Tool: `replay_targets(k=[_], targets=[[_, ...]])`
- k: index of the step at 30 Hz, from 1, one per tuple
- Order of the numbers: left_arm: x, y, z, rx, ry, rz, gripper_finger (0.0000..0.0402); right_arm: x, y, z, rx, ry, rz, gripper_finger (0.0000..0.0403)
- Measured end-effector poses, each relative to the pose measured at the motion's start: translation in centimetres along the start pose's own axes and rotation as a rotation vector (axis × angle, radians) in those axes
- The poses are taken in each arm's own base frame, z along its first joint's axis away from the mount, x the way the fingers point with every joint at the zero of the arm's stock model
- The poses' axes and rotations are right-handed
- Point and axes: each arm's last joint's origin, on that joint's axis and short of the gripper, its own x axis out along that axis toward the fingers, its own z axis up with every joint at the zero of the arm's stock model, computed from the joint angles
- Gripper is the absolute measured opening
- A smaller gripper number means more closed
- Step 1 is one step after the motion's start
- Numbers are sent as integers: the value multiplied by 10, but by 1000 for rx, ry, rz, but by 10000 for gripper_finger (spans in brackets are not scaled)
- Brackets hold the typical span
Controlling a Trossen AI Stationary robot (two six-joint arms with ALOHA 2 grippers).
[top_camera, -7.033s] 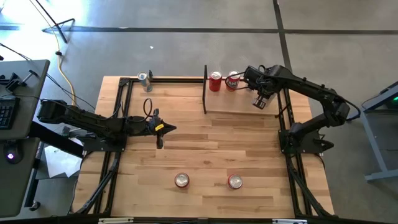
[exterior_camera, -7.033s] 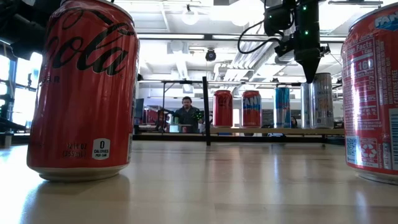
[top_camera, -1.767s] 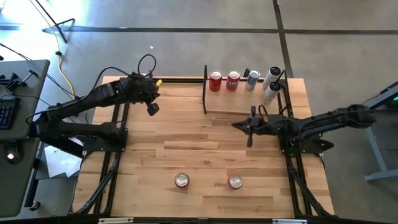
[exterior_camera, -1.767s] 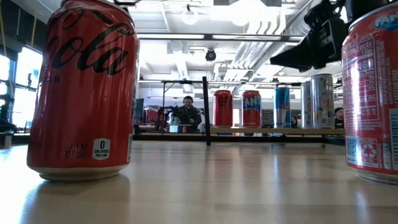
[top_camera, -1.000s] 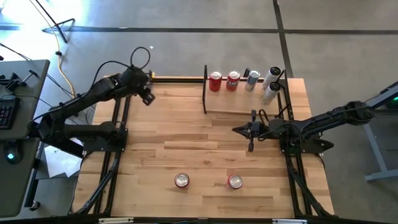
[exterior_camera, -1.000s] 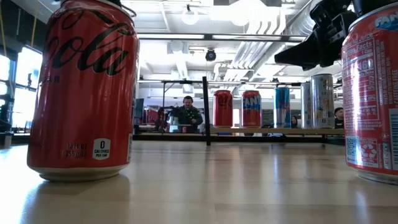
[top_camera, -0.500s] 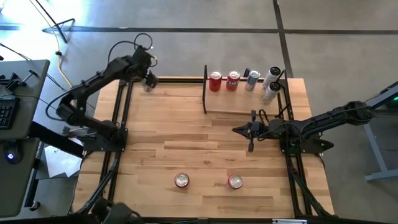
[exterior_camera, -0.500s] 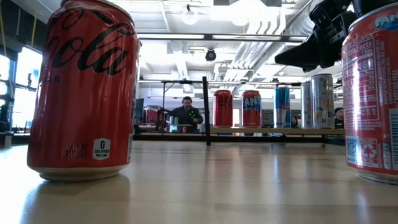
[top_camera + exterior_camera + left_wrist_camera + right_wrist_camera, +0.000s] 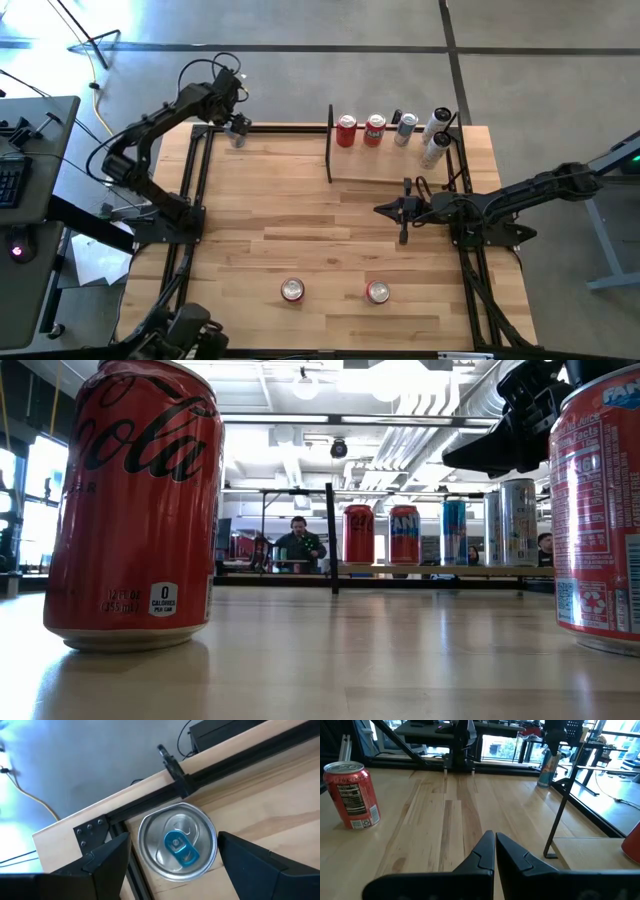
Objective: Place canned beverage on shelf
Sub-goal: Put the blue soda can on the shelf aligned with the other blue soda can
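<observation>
Your target can [image 9: 177,849] — silver top, blue pull tab — stands upright at the table's far left corner, just inside the black frame bar, well apart from the shelf [image 9: 395,165]. In the high view it is mostly covered by the left gripper [image 9: 237,130], which hangs directly above it. Your left wrist view looks straight down on the lid: the two dark fingers [image 9: 107,862] stand wide, one on each side of the can, with a gap to the rim on both sides, so nothing is gripped.

The shelf sits along the far edge on the right half of the table [image 9: 320,240], its upright black divider [image 9: 330,143] at the end nearer the middle. You already have two red cans [image 9: 346,131] just beside the divider, then a blue one [image 9: 405,128], and two silver cans [image 9: 437,136] at the far right end — whether those last two stand upright or lean, you cannot tell from above.

Your right gripper [image 9: 403,210] waits low over the table in front of the shelf, fingers pressed together and holding nothing; its wrist view shows the closed tips [image 9: 494,847] pointing across the bare wood.

Two red cans stand near the front edge [image 9: 292,290] [image 9: 377,291], untouched. In the low view a person [image 9: 299,544] sits in the room beyond the table.
</observation>
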Motion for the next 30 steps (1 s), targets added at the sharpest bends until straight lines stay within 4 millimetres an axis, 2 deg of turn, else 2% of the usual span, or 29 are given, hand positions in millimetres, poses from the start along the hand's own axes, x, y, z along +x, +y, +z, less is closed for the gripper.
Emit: replay_targets(k=[11, 16, 18, 21, 26, 30], targets=[[24, -2, 5, 19, 53, 6, 286, 0, 0, 0, 9, 1, 0, 0], [25, -3, 5, 42, 59, -1, 251, 0, 0, -1, 7, 8, 1, 0], [22, -5, 4, 55, 59, -23, 233, 0, 0, -1, 8, 8, 0, 0], [13, -10, -2, 79, 73, -69, 230, 0, 0, -1, 7, 8, 0, 0], [-10, -23, -12, 147, 76, -88, 230, 0, 0, -1, 7, 8, 1, 0], [-35, -36, -20, 182, 13, -106, 230, 0, 0, -1, 6, 8, 0, 0]])
